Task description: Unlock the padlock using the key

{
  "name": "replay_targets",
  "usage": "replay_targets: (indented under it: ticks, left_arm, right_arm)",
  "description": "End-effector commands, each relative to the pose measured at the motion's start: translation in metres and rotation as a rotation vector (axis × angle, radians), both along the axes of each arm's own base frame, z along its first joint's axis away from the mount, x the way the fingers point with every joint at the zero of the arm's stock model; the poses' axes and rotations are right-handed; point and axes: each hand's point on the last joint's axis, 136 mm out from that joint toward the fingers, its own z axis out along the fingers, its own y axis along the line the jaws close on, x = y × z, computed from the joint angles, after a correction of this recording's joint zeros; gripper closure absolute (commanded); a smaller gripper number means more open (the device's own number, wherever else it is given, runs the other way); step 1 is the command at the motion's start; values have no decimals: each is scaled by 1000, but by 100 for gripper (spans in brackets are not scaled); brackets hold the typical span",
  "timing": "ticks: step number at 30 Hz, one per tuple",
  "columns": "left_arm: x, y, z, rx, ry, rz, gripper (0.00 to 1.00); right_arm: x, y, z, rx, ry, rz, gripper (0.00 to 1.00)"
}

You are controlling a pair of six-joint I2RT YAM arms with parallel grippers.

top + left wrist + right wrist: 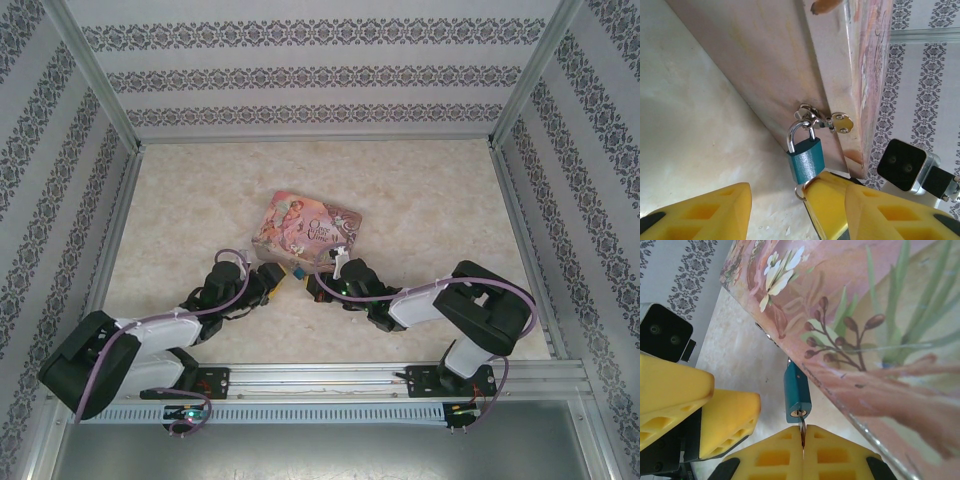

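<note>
While the padlock (806,159) hangs by its shackle from the hasp on the near side of the pink tin (305,228), which lies near the middle of the table (450,200): right gripper (803,437), jaws pressed together, pinching the key (801,430), blade tip at the keyhole in the lock's bottom end. Left gripper (284,277), jaws half spread, gripping nothing, just beside the padlock.

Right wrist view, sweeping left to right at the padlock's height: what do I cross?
Left hand's yellow fingers → bare table → padlock → pink tin. The key, pinched in the shut right hand, sits directly below the padlock, so it is left out.
</note>
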Motion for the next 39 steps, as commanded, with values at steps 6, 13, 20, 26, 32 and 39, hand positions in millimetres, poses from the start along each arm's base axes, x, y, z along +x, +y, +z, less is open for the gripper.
replay_targets:
  ticks: [6, 13, 20, 26, 32, 39]
  left_arm:
    - [17, -20, 23, -79, -62, -21, 50]
    - [22, -35, 15, -102, -47, -46, 53]
    - [27, -48, 10, -126, -47, -58, 58]
    - [30, -52, 7, -113, -40, -61, 62]
    - [31, -51, 8, -96, -41, -52, 70]
    - [30, -46, 10, -57, -45, -41, 86]
  right_arm:
    - [-2, 16, 28, 69, -35, 43, 100]
    - [0, 15, 31, 72, -32, 43, 100]
    - [2, 12, 36, 78, -30, 43, 100]
    - [3, 8, 36, 74, -22, 37, 100]
    - [4, 5, 36, 74, -16, 34, 100]
    - [5, 1, 37, 78, -13, 21, 94]
